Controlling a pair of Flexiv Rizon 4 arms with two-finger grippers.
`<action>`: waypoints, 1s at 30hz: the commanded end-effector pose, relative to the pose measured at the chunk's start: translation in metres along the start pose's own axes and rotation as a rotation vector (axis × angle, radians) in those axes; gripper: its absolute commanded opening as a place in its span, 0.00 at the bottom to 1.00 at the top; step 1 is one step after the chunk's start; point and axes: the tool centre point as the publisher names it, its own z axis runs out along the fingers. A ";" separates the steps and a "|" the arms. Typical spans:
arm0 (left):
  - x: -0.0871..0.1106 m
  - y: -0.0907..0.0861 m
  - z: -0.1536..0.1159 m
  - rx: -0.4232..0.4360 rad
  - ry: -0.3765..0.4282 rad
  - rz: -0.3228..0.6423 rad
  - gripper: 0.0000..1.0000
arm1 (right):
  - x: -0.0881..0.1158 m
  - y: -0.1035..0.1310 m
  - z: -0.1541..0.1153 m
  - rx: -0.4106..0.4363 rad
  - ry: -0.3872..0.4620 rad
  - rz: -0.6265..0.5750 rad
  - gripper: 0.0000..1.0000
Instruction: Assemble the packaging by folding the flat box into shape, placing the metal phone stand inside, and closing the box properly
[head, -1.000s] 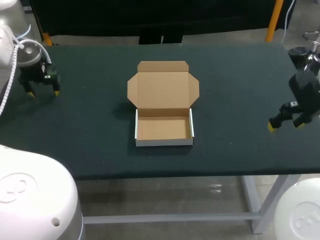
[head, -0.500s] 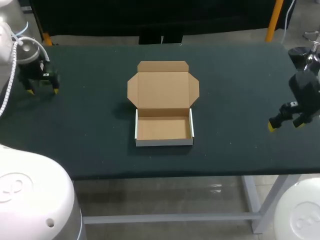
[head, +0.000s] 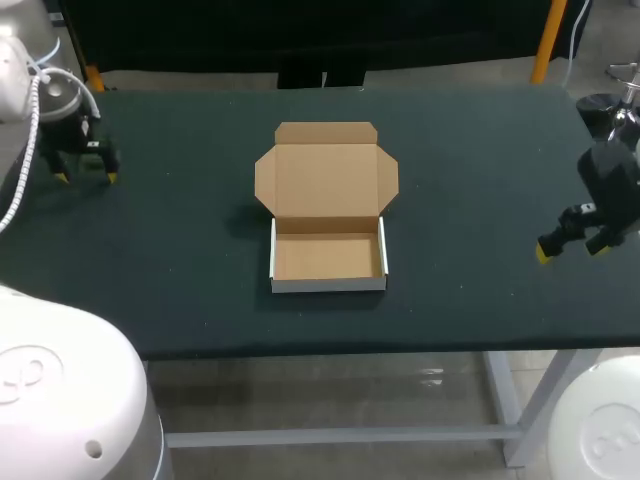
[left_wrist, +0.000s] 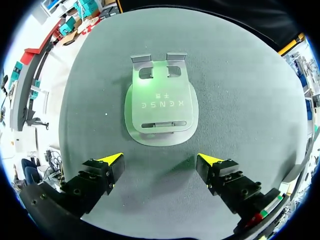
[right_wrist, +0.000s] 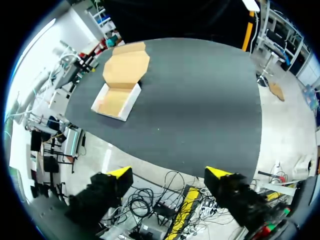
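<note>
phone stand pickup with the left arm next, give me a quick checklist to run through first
1. left gripper open: ok, fingers wide apart.
2. phone stand between the fingers: not ok, it lies flat on the table ahead of the tips.
3. An edge of the phone stand raised enough to grasp: cannot tell.
4. box folded into shape, nothing inside, lid laid back: ok.
5. right gripper clear of the box: ok, open near the table's right edge.
</note>
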 end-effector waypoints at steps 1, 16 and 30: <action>-0.001 -0.008 0.001 -0.012 0.001 0.004 1.00 | 0.006 -0.007 0.001 -0.013 -0.026 0.000 1.00; 0.003 -0.018 0.004 -0.018 0.001 0.025 1.00 | 0.006 -0.007 0.001 -0.013 -0.026 0.000 1.00; 0.004 -0.027 0.004 -0.013 -0.005 0.031 1.00 | 0.006 -0.007 0.001 -0.013 -0.026 0.000 1.00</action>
